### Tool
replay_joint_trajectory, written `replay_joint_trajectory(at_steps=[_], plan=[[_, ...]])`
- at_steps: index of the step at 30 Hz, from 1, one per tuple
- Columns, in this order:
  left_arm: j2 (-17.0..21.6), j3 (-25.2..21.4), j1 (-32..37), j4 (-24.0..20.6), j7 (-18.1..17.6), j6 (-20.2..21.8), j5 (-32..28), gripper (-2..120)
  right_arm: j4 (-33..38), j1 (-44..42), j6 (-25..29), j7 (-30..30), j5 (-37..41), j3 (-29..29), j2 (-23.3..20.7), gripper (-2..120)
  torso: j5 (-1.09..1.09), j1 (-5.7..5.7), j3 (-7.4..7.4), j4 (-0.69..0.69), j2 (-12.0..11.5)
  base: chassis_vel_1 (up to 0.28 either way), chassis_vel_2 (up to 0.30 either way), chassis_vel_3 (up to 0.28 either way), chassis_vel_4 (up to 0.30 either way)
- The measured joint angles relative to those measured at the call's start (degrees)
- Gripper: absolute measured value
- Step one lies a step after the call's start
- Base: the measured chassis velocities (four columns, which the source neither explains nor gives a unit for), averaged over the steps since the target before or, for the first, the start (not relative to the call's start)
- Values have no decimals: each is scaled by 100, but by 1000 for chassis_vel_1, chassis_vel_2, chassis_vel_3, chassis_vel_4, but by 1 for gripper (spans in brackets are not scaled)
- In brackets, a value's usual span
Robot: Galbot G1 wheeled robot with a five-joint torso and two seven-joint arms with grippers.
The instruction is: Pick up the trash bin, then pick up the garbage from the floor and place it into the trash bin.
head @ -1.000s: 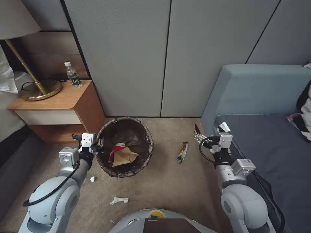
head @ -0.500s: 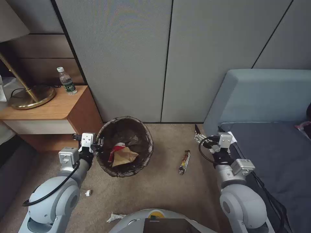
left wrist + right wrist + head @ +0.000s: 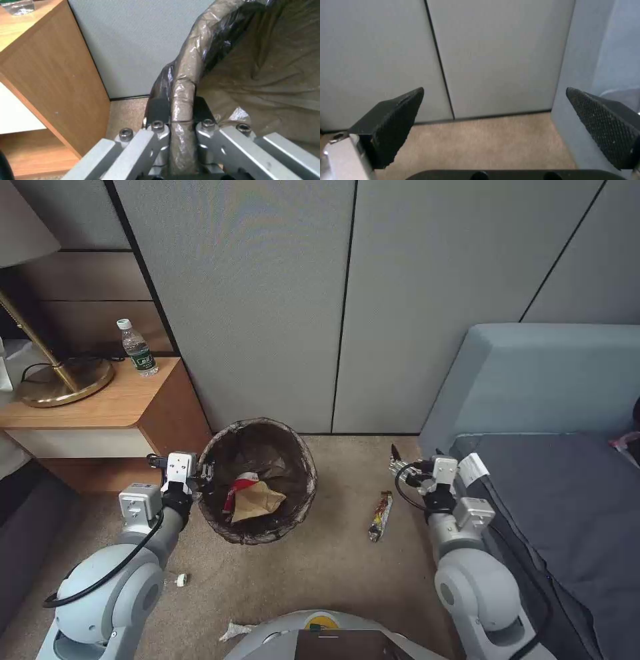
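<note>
The trash bin (image 3: 263, 443), lined with a dark crinkled bag, is held low over the floor (image 3: 333, 567). My left gripper (image 3: 205, 473) is shut on its near-left rim. In the left wrist view the fingers (image 3: 156, 110) clamp the bag-covered rim (image 3: 183, 75). Inside the bin lie a crushed red-and-white cup (image 3: 241, 488) and a brown paper scrap (image 3: 261, 501). More garbage is on the carpet: a snack wrapper (image 3: 380, 517), a white tissue (image 3: 232, 630) and a small white cap (image 3: 180, 579). My right gripper (image 3: 399, 465) hovers open just right of and above the wrapper, with its pads (image 3: 393, 120) spread wide and nothing between them.
A wooden nightstand (image 3: 100, 410) stands left of the bin, carrying a brass lamp base (image 3: 63, 380) and an upright bottle (image 3: 137, 348). A grey-blue sofa (image 3: 553, 493) borders the right side, close to my right arm. Grey wall panels (image 3: 267, 300) close off the back.
The head camera has shifted, sliding the room's things down in the picture. My right gripper has moved a little left and toward the wall. The left gripper still holds the bin.
</note>
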Motion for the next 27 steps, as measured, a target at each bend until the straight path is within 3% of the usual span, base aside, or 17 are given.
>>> replay_joint_trajectory(at_steps=[27], plan=[[25,-66,94,-18,-77,33,-55,3,-2170,1452,-437,836,1475,-925,-138,100,0,0,1,1,0,0,0,0,0]])
